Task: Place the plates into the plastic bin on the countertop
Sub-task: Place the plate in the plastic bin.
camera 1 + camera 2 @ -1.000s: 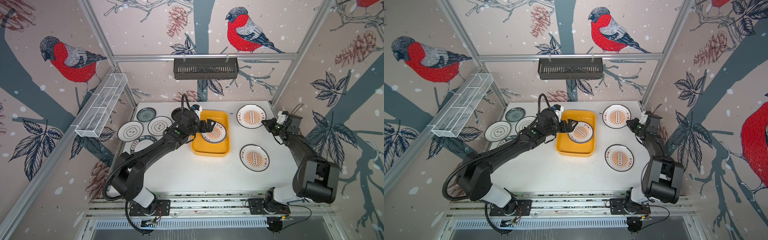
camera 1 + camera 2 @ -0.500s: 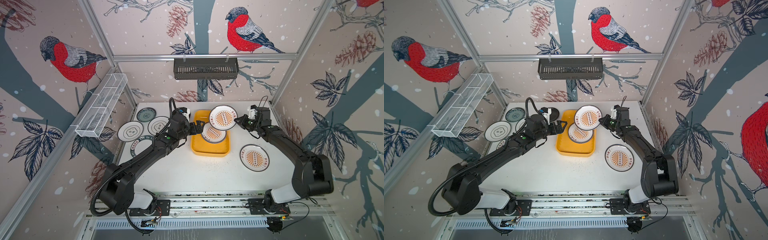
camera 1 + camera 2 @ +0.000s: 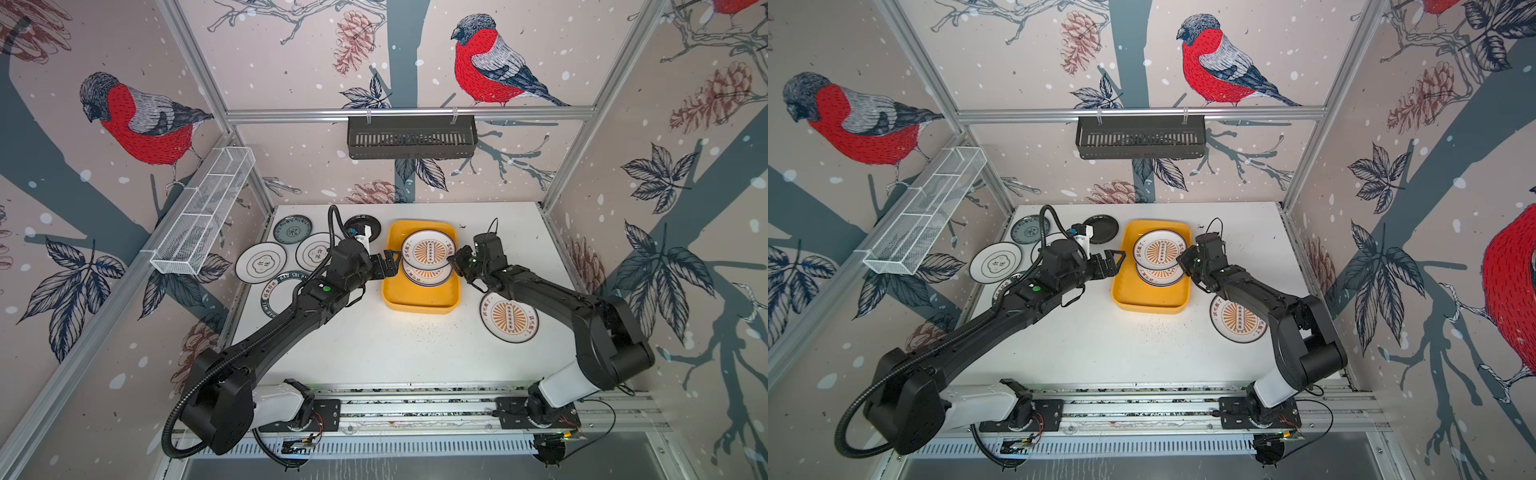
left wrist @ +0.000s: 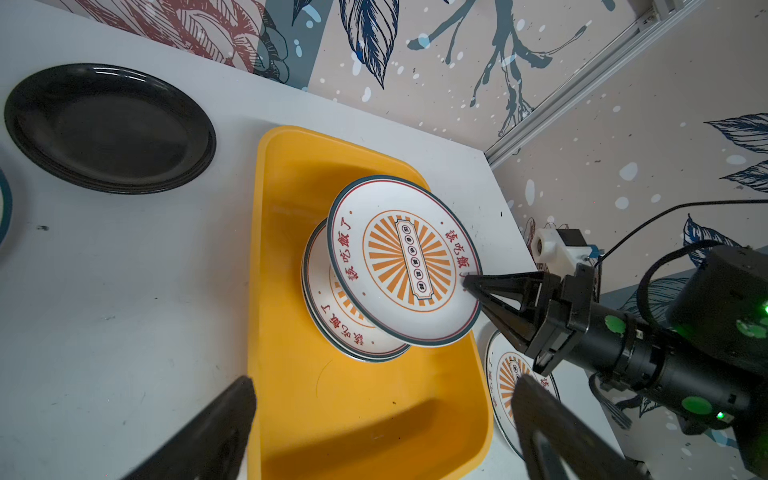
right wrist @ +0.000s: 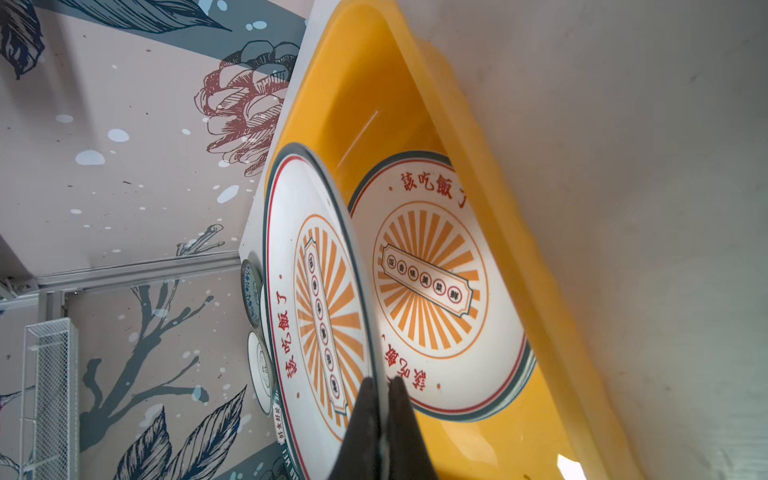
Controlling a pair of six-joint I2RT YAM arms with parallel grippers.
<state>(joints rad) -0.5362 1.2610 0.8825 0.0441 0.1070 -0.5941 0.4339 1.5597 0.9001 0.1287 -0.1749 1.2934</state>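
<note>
Two black fingers (image 5: 363, 419) of the right gripper (image 4: 468, 284) are pinched tight on the rim of a sunburst plate (image 4: 405, 262). They hold it up in the air, tipped, over the yellow bin (image 3: 419, 306). The left gripper (image 3: 390, 265) has its fingers spread as wide as they go and holds nothing. It sits just beside the bin's left rim, close to the held plate's edge. Under the held plate, more sunburst plates lie in a stack (image 4: 332, 328) in the far half of the bin, and I cannot tell if the held plate touches them. A second ago this plate was already held up over the countertop (image 3: 374, 349) at the far right, with the right gripper at its edge. Half a second ago it was up in the air by the bin's far right corner, and now it hangs right over the stack. The left gripper was over the bin a second ago and has moved back to the left. A last sunburst plate (image 3: 509, 316) lies flat to the right of the bin, partly under the right arm (image 3: 540, 286). On the left lie a black plate (image 4: 108, 124), a teal plate (image 3: 293, 228), a flower plate (image 3: 261, 262), a second flower plate (image 3: 313, 251) and a lettered plate (image 3: 277, 293), which is partly under the left arm (image 3: 299, 316). The bin's near half is bare, and the front of the countertop is open.
</note>
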